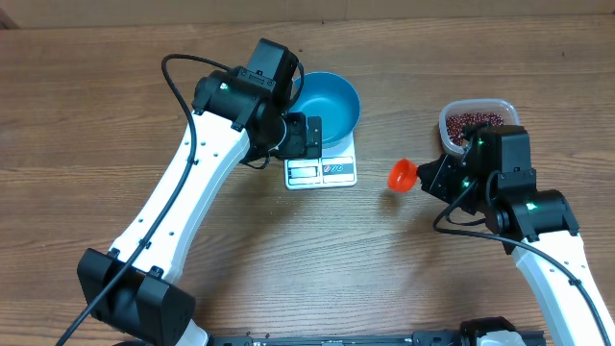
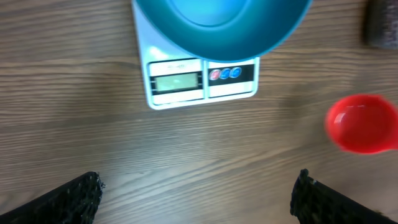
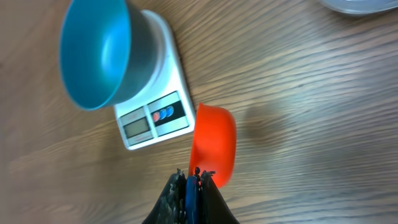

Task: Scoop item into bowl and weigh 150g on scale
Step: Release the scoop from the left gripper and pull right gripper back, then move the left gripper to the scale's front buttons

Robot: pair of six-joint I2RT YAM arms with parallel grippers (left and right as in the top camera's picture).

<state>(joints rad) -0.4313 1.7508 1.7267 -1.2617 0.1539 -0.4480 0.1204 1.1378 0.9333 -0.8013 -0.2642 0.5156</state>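
Right tool [image 3: 193,176] is clenched on the scoop [image 3: 213,144], held at three o'clock from the scale [image 1: 321,169]; left tool [image 2: 198,198] is spread open.

**Left arm** [image 1: 192,183]: the long links are cased in white shells, and small dark screw heads are noted in a row along them. The joint housings [image 1: 240,91] are finished in black, and a green indicator light [image 1: 224,86] is seen on one. A black cable [image 1: 176,77] is looped outside the shell. The base block [image 1: 135,293] is black.

**Right arm** [image 1: 567,279]: the same white casing, black housings, black cable and green lights are recorded.

**Left gripper** [image 2: 198,200]: black fingers [image 2: 68,200] with a coarse, grainy surface are fitted.

**Right gripper** [image 3: 191,180]: the fingers are likewise dark.
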